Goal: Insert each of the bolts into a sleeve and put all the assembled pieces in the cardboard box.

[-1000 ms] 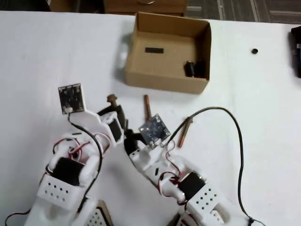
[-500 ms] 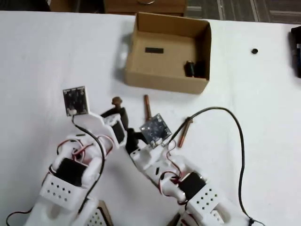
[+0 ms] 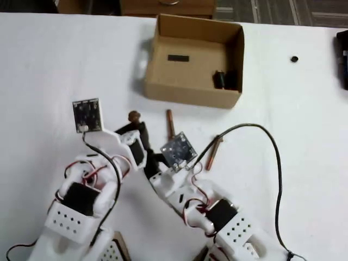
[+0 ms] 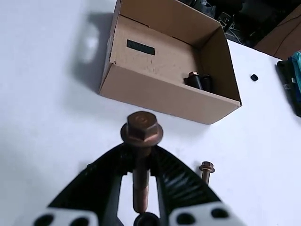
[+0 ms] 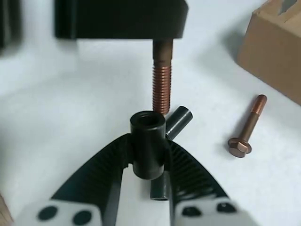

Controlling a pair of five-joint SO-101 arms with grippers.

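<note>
White bench (image 3: pixel 43 65), cardboard box (image 3: pixel 193 60) open-topped on the far side from the arms. One assembled piece (image 3: pixel 224 79) lies inside the box against its right-hand wall in the high view. From the left wrist view its copper head shows at one end. Black label (image 3: pixel 178 58) on the box floor.

Left end effector (image 4: pixel 141 153): clamped on a bolt (image 4: pixel 141 132), gripping the shank just below the hex flange head. It sits on the arm side of the box, near the front wall and clear of it. The bolt head is on the box side of the fingers.

Right end effector (image 5: pixel 146 153): closed around a black sleeve (image 5: pixel 148 129), open bore facing the wrist camera. Also on the arm side of the box, just beside the left end effector and farther from the box than it.

In the right wrist view the held bolt's threaded end hangs just behind the sleeve mouth, tip close to the rim and not in the bore. Whether they touch: can't tell.

Second sleeve (image 5: pixel 178 120) lies on the bench under the right end effector, partly hidden by it.

Loose bolt (image 3: pixel 169 124) lies on the bench near the middle of the box's front wall. Other loose bolt (image 3: pixel 213 152) is farther from the box, beside a black cable (image 3: pixel 272 152). Small black part (image 3: pixel 294 58) on the bench right of the box, well apart from it.
</note>
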